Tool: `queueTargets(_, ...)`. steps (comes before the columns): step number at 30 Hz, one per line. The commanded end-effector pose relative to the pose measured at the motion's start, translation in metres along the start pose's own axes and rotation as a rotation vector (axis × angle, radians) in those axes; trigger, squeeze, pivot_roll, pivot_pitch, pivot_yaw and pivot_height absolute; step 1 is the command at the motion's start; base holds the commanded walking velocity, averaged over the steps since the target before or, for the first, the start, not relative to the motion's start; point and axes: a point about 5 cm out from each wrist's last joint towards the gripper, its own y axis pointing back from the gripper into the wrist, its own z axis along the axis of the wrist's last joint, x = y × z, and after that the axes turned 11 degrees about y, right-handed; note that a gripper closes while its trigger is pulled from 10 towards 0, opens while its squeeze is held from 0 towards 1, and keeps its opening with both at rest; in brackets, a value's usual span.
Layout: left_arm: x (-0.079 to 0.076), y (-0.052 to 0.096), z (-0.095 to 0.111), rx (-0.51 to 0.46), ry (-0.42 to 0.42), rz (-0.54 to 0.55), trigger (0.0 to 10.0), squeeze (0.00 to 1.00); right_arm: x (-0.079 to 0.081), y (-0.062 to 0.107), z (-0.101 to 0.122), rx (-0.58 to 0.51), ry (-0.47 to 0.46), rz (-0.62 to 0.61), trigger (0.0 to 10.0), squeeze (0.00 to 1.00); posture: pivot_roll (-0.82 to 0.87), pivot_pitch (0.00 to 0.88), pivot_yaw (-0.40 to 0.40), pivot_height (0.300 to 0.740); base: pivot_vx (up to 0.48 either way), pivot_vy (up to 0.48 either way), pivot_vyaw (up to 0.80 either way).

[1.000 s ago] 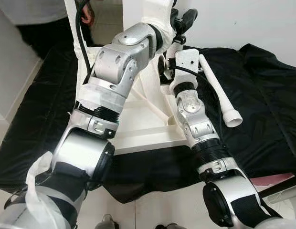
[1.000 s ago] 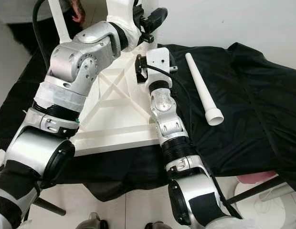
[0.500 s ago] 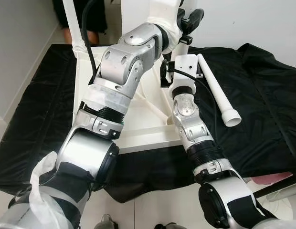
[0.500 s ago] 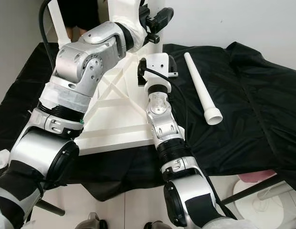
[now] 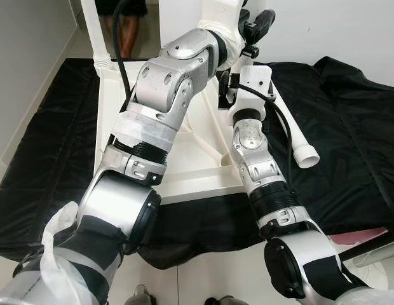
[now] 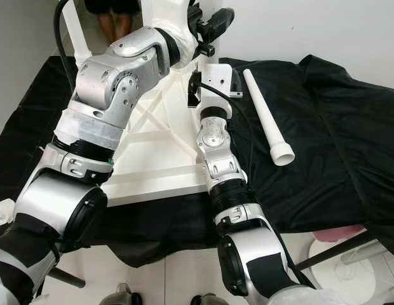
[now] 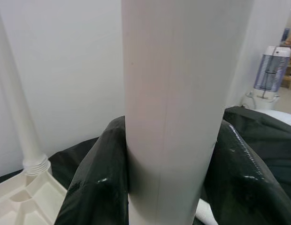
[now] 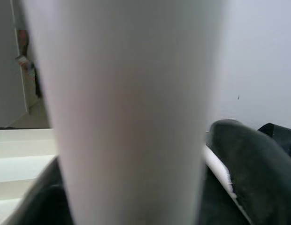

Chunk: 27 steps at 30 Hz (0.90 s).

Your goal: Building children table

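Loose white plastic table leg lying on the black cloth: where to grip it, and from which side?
Grip the loose white tapered plastic table leg mid-shaft, coming down from above with fingers straddling it across its length. It lies flat on the black cloth, so top and sides are exposed. The flared collar end is wider and faces the robot; the shaft looks slimmer, likely easier to close on.

The upturned table top [image 5: 184, 171] lies on the cloth [image 5: 349, 133] at the middle of the frame, with one upright leg [image 5: 95, 35] at its upper left corner and another upright leg [image 7: 176, 108] at its upper right. A loose leg [image 6: 267, 117] lies on the cloth to the right of the table top. A person's legs [image 5: 121, 28] stand beyond the table top, at the upper left.
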Motion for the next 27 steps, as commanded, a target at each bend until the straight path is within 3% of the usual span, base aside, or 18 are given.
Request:
queueTargets(1, -0.0061, -0.0016, 0.0124, -0.044, -0.026, 0.024, 10.0, 0.00, -0.0001, -0.0027, 0.0039, -0.006, -0.021, -0.015, 0.0, 0.00, 0.01, 0.074, -0.061, 0.740, 0.000, 0.000, 0.00)
queueTargets(12, -0.0101, -0.0012, 0.0143, -0.056, -0.050, -0.004, 10.0, 0.00, 0.0019, -0.0037, 0.0020, 0.010, -0.033, -0.011, 0.0, 0.00, 0.02, 0.072, -0.063, 0.740, 0.000, 0.000, 0.00)
queueTargets(13, -0.0108, -0.0010, 0.0141, -0.056, -0.057, -0.012, 10.0, 0.00, 0.0024, -0.0040, 0.0022, 0.010, -0.029, -0.010, 4.8, 0.00, 0.02, 0.072, -0.063, 0.740, 0.000, 0.000, 0.00)
queueTargets(14, -0.0108, -0.0010, 0.0141, -0.056, -0.057, -0.012, 10.0, 0.00, 0.0024, -0.0040, 0.0022, 0.010, -0.029, -0.010, 4.8, 0.00, 0.02, 0.072, -0.063, 0.740, 0.000, 0.000, 0.00)
queueTargets(15, -0.0114, -0.0008, 0.0136, -0.054, -0.061, -0.018, 10.0, 0.00, 0.0030, -0.0042, 0.0028, 0.009, -0.033, -0.008, 10.0, 0.00, 0.02, 0.072, -0.063, 0.740, 0.000, 0.000, 0.00)
queueTargets(16, -0.0115, -0.0007, 0.0135, -0.054, -0.054, -0.021, 10.0, 0.00, 0.0030, -0.0044, 0.0029, 0.009, -0.034, -0.008, 10.0, 0.00, 0.02, 0.071, -0.063, 0.740, 0.000, 0.000, 0.00)
queueTargets(17, -0.0115, -0.0002, 0.0139, -0.064, -0.028, -0.024, 10.0, 0.94, 0.0029, -0.0047, 0.0031, 0.011, -0.038, -0.009, 10.0, 0.00, 0.02, 0.073, -0.062, 0.740, 0.000, 0.000, 0.00)
queueTargets(19, -0.0115, 0.0002, 0.0142, -0.071, -0.008, -0.027, 10.0, 0.94, 0.0028, -0.0049, 0.0031, 0.012, -0.040, -0.010, 10.0, 0.00, 0.02, 0.073, -0.062, 0.740, 0.000, 0.000, 0.00)
queueTargets(20, -0.0117, 0.0007, 0.0148, -0.077, 0.003, -0.033, 10.0, 1.00, 0.0027, -0.0052, 0.0031, 0.013, -0.039, -0.010, 10.0, 0.00, 0.02, 0.072, -0.060, 0.740, 0.000, 0.000, 0.00)
queueTargets(26, -0.0126, 0.0012, 0.0174, -0.086, -0.027, -0.038, 10.0, 1.00, 0.0009, -0.0068, 0.0027, 0.019, -0.041, -0.017, 10.0, 0.00, 0.02, 0.074, -0.055, 0.740, 0.000, 0.000, 0.00)
queueTargets(27, -0.0115, 0.0013, 0.0180, -0.089, -0.035, -0.031, 10.0, 0.24, -0.0001, -0.0072, 0.0027, 0.022, -0.047, -0.020, 10.0, 0.00, 0.02, 0.074, -0.055, 0.740, 0.000, 0.000, 0.00)
